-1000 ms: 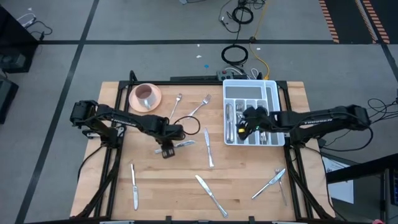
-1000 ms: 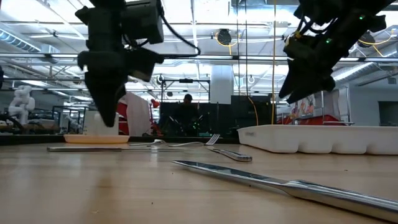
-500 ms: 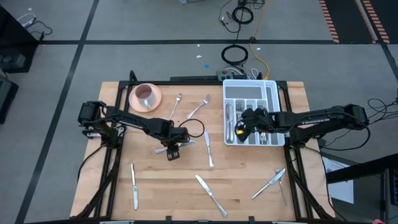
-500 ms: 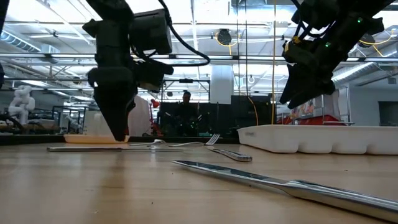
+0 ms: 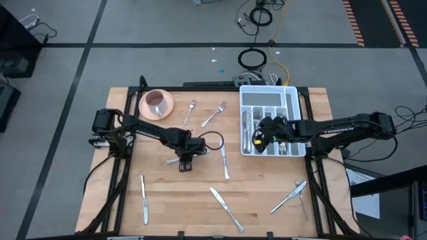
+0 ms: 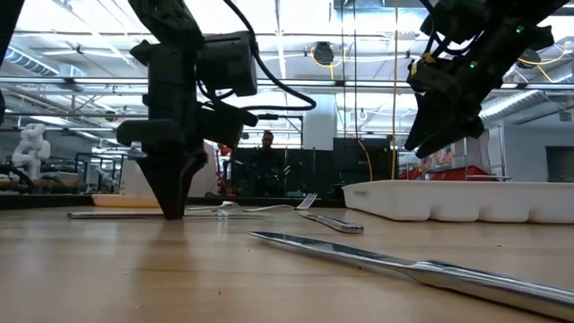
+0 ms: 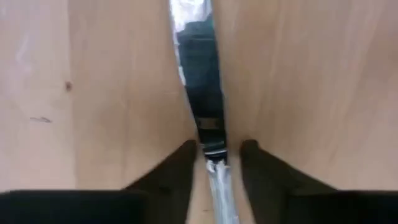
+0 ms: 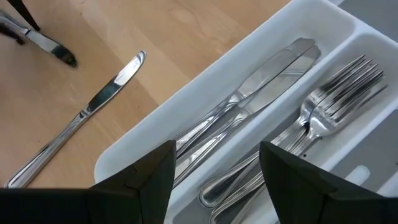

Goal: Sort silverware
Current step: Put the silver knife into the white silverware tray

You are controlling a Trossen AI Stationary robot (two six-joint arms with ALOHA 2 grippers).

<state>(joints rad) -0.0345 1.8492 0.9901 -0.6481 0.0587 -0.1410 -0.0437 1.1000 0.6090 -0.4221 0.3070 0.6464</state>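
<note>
Left gripper (image 5: 186,162) down at mid-tabletop, fingers (image 7: 180,163) apart astride a slender shiny silver knife (image 7: 202,93) lying flat on the wooden tabletop (image 5: 180,200), long axis straight between them in the left wrist view. Right gripper (image 5: 261,139) above the white compartmented tray (image 5: 293,93), fingers spread, empty. The right wrist view shows sorted knives (image 8: 249,93) and forks (image 8: 336,99) lengthwise in separate compartments.
</note>
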